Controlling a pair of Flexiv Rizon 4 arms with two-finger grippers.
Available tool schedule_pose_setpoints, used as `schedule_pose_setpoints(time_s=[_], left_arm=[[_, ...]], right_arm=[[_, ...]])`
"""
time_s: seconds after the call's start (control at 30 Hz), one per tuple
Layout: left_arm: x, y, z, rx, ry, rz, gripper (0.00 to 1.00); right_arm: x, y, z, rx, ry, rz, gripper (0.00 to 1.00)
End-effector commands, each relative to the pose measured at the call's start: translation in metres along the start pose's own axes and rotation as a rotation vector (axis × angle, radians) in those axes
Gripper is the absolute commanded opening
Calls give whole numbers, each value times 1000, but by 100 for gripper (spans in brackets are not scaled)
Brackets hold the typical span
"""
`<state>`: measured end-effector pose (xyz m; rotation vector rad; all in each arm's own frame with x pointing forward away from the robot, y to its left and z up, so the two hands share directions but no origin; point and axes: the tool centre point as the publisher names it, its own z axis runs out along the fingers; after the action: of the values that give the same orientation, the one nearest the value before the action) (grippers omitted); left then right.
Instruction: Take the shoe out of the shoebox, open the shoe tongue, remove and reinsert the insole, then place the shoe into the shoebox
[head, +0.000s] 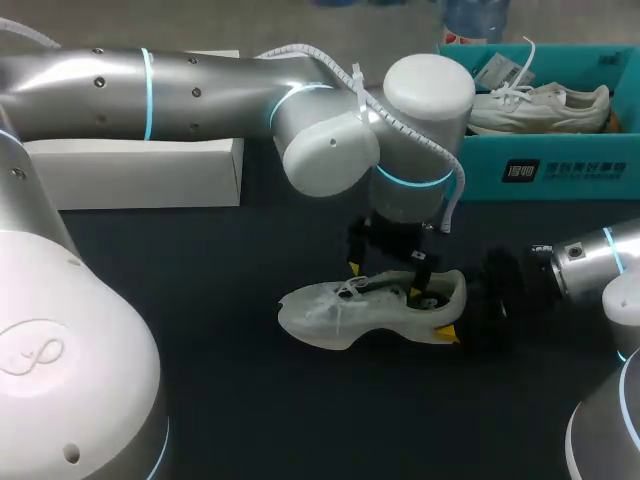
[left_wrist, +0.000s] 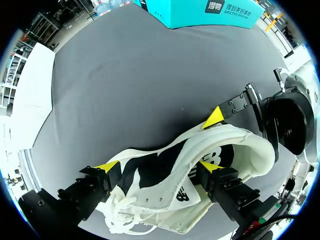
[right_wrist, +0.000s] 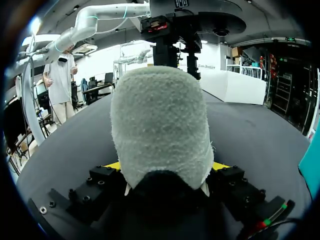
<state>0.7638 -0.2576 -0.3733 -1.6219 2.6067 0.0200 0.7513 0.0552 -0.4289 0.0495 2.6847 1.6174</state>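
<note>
Both the left pincer (left_wrist: 157, 169) and right pincer (right_wrist: 166, 166) are open at the shoe (head: 372, 308) on the dark table (head: 200, 350).

A cream-white sneaker (head: 330, 315) sits on the dark table near the middle, toe toward the robot's left and heel toward its right. It seems to rest upright on its sole, though the underside is hidden. Its opening faces up, showing a dark lining (left_wrist: 155, 170), with loose white laces (left_wrist: 122, 220) bunched toward the toe. Well apart, at the far right, stands an open teal shoebox (head: 560, 170) holding a second white sneaker (head: 545, 105) on its side.
</note>
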Motion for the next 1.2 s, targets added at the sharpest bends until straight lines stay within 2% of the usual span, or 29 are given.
schedule_pose_setpoints(time_s=[0.03,0.2,0.43,0.63,0.9,1.03,1.1,1.13,1.2], left_arm=[[2,1,8,9,-21,6,100],[-7,6,15,21,-66,-12,100],[-30,15,10,49,-151,-146,100],[-38,18,-3,12,-125,-201,100],[-38,24,-18,-9,-110,-246,100],[-38,28,-24,-20,-98,-250,91],[-36,30,-29,-27,-84,-249,80],[-36,31,-31,-27,-79,-247,75],[-34,33,-35,-31,-68,-254,53]], right_arm=[[-2,-2,2,3,-2,-1,0],[-2,-2,2,3,-2,-1,0],[-2,-2,2,3,-2,-1,0],[-2,-2,2,3,-2,-1,0],[-2,-2,2,3,-2,-1,0],[-2,-2,2,3,-2,-1,0],[-2,-2,2,3,-2,-1,0],[-2,-2,2,3,-2,-1,0],[-2,-2,2,3,-2,-1,0]])
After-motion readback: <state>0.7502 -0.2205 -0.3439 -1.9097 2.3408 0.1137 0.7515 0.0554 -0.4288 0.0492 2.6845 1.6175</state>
